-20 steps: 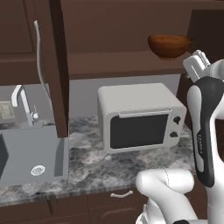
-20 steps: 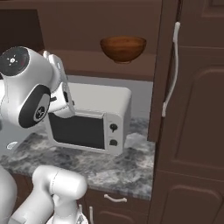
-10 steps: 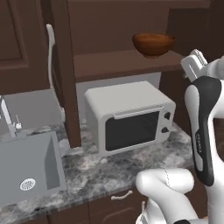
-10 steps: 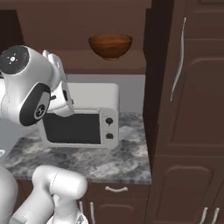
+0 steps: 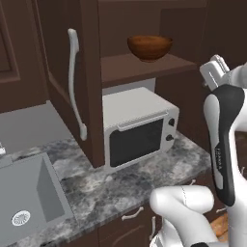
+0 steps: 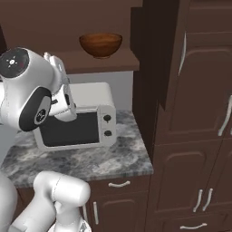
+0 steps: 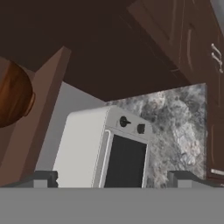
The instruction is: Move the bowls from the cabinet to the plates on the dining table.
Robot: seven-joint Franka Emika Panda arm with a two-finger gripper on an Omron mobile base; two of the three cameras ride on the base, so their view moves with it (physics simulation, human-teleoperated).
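Note:
One reddish-brown bowl [image 5: 150, 47] stands upright on the open shelf of the dark cabinet [image 5: 144, 68], above a microwave. It also shows in the right base view as the bowl [image 6: 100, 44] on the cabinet shelf [image 6: 95, 65]. In the hand view the bowl [image 7: 13, 94] lies at the left edge. My gripper [image 7: 113, 179] is open with nothing between its fingertips [image 7: 43, 178], and it hangs well short of the bowl. My hand [image 5: 215, 71] is raised to the right of the shelf at about the bowl's height. The plates and the dining table are out of view.
A white microwave [image 5: 140, 128] sits on the marble counter [image 5: 96, 193] under the shelf. The cabinet's open door [image 5: 91, 87] with a silver bar handle [image 5: 73, 82] juts out on the left, and a sink [image 5: 29, 202] lies lower left. Tall dark cabinets [image 6: 195, 113] stand on the right.
The base has driven, so the whole scene slid left in both base views; bowl and microwave now appear slightly farther away. The arm kept its pose and the gripper stayed open.

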